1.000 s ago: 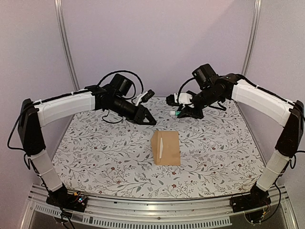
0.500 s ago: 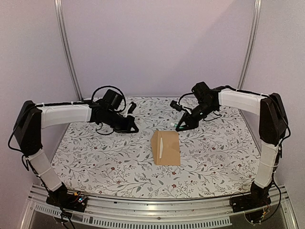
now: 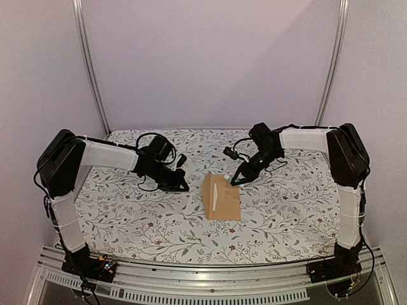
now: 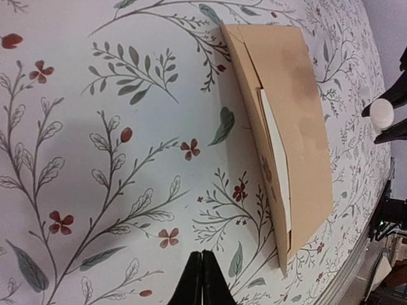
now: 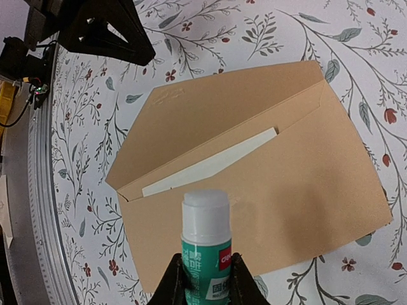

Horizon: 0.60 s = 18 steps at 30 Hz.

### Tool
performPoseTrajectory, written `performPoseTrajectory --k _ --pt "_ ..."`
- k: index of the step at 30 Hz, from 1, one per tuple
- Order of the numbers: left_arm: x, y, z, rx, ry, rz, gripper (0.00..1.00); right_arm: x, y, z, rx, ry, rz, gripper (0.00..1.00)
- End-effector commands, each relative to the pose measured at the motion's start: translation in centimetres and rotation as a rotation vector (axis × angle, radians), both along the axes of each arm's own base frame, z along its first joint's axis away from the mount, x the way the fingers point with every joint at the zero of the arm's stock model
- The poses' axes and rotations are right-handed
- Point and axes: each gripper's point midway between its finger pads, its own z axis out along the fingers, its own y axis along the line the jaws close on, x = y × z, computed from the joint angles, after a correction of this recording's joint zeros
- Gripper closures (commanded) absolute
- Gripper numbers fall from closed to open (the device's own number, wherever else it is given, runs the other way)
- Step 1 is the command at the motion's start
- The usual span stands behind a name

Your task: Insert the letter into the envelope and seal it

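- left gripper [image 3: 183, 187]: hovering low over the floral tablecloth [image 3: 127, 216], just to the left of the envelope and not touching it; its fingers [image 4: 202, 276] are pressing together with nothing between them.
- envelope [image 3: 224, 198]: tan kraft paper, lying flat on the cloth midway between the two grippers; its pointed flap is facing the left gripper and is not lying pressed down, so the mouth is gaping along that side [image 4: 286, 121] [image 5: 267, 190].
- letter [image 3: 215, 196]: cream sheet sitting inside the envelope, with only a narrow pale strip showing at the mouth under the flap edge [image 4: 275, 159] [image 5: 210, 164].
- glue stick [image 5: 205, 244]: green-labelled tube with a white top, pointing towards the envelope's flap side and hanging close over its tan face; whether it is touching the paper cannot be told [image 3: 227, 178].
- right gripper [image 3: 235, 180]: reaching in from the right of the envelope, beside its far edge; its two fingers are clamping the glue stick's body from either side [image 5: 205, 283].
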Motion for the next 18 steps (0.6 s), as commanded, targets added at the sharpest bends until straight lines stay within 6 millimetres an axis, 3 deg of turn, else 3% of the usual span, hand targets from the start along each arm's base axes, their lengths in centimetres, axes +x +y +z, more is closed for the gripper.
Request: performPoseTrajectory --k 1,10,18 --pt "1.0 -1.1 0.1 -0.064 -0.008 -0.011 1.00 0.0 0.1 -2.4 -0.015 0.047 -0.022 1.00" --pt "1.3 -3.8 -1.2 -0.118 0.022 -0.068 1.00 0.6 -0.4 -4.6 -0.065 0.060 -0.073 1.00" --pt "1.4 -6.3 -1.0 -0.155 0.023 -0.121 1.00 0.7 -1.4 -6.8 -0.102 0.089 -0.111 1.00"
